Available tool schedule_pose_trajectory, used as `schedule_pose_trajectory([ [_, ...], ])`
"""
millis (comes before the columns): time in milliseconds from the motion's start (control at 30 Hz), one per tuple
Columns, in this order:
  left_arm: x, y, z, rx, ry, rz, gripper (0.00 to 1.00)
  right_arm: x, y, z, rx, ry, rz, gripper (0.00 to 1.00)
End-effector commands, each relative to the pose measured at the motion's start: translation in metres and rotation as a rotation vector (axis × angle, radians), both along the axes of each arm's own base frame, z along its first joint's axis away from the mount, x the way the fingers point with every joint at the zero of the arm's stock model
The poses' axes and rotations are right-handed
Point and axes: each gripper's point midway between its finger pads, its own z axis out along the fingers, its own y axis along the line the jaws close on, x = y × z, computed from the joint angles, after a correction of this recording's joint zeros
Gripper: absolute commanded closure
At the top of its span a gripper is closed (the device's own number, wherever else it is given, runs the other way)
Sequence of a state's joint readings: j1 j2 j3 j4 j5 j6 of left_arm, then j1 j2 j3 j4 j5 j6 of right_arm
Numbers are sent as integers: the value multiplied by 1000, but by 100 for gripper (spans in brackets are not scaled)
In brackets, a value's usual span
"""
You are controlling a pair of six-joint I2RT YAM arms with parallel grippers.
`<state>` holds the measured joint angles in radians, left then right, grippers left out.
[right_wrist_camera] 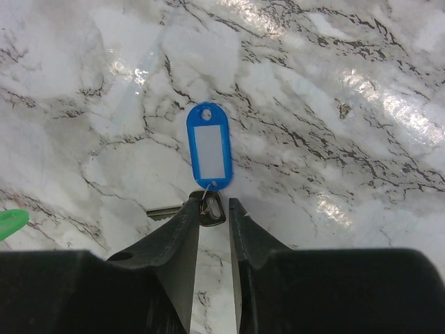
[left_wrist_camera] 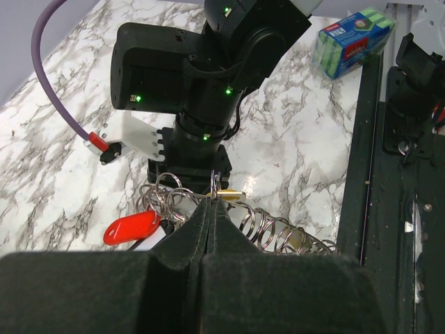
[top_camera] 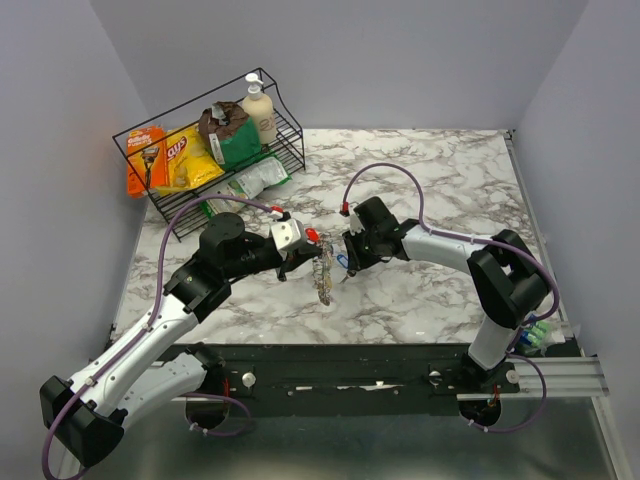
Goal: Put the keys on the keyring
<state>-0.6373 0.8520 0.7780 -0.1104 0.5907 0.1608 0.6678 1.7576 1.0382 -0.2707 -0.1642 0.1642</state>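
**Two grippers meet at one bunch of keys**

Top view: one black wire basket (top_camera: 285, 135), holding snack packets and one cream bottle (top_camera: 262, 112), stands well beyond the right gripper (top_camera: 347, 256), to the far left of it. The left gripper (top_camera: 298, 255) faces the right gripper from just beside it. The bunch of keys (top_camera: 325, 278) sits between the two. One pack of green sponges (top_camera: 540, 335) lies well apart, near the right arm's base.

Left wrist view: the left fingers (left_wrist_camera: 195, 229) are pressed together on the thin silver wire keyring (left_wrist_camera: 214, 182), directly in front of the right gripper. Near it are one red plastic tag (left_wrist_camera: 132, 227), one brass key (left_wrist_camera: 229, 195) and one coiled silver spring (left_wrist_camera: 278, 235).

Right wrist view: the right gripper's jaws stand narrowly apart with one dark key (right_wrist_camera: 211, 211) between the tips. I cannot tell whether it is clamped. One blue plastic tag (right_wrist_camera: 210, 146) with a white label lies just beyond the tips. One green tag (right_wrist_camera: 10, 221) shows at the left edge.
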Motion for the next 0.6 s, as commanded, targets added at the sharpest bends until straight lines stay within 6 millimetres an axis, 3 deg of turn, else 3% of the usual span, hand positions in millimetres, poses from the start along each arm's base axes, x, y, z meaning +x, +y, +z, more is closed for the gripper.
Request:
schedule_pose_trajectory([
  [0,3,-2,23,-43,-75,1,100,3,2,0,4,-24,-8,68],
  [567,4,-2,24,-39,-81,5,100,4,5,-12,-12,0,-10,81],
])
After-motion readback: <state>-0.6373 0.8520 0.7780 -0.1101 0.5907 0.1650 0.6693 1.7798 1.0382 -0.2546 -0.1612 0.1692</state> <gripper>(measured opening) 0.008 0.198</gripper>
